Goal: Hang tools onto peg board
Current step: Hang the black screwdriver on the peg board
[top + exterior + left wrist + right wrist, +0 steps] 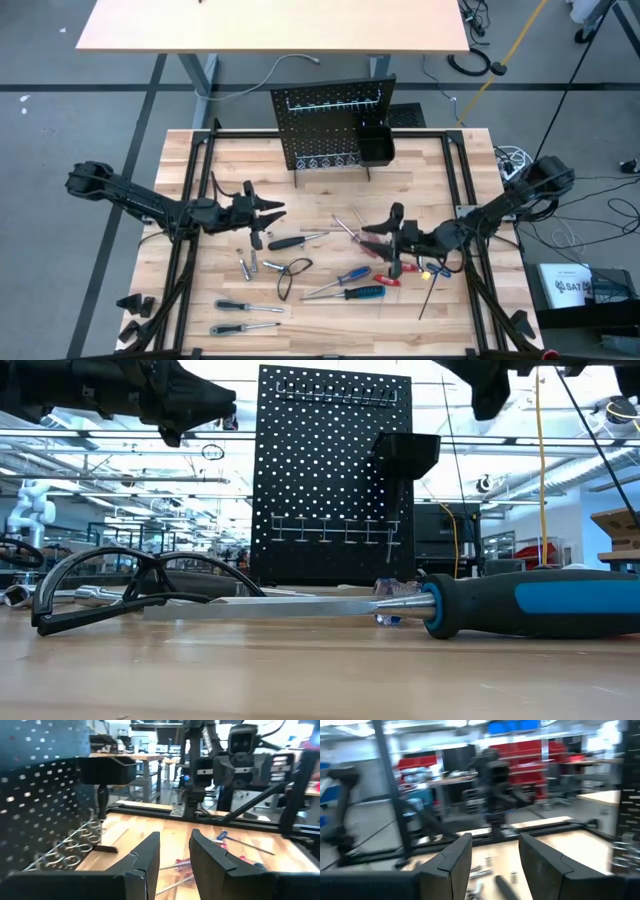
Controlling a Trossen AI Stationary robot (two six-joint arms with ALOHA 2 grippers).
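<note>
- The left end effector (pixel 268 212) hovered over the left half of the surface (pixel 230 160), its fingers spread with a clear gap and nothing between them in the left wrist view.
- Just below it in the high view lay a black-handled screwdriver (pixel 290 241), two small silver bits (pixel 247 266) and a pair of black glasses, all flat on the wood.
- Nearer the front edge on that side lay two more screwdrivers (pixel 245 307), one beside the other, well apart from the board.
- The peg board (pixel 325 130) stood upright at the back centre of the surface, its small black bin (pixel 376 143) on its right side.
- Its rows of hooks (pixel 330 532) looked mostly bare in the low view; one dark-handled screwdriver appeared to hang from the lower row, under the bin, so I judged that one had already been hung.
- Toward the middle lay a blue-handled screwdriver (pixel 352 294), the same one that filled the foreground of the low view, with another blue-handled screwdriver (pixel 349 273) just behind it.
- The right end effector (pixel 388 244) hovered above a cluster of red-handled screwdrivers (pixel 375 250); its fingers stood spread and held nothing in the right wrist view.
- A thin hex key (pixel 427 297) lay to its right, near the frame rail.
- By my reading, part of the job was left: every other tool seen was on the surface, and each needed picking up and carrying back to a hook.
</note>
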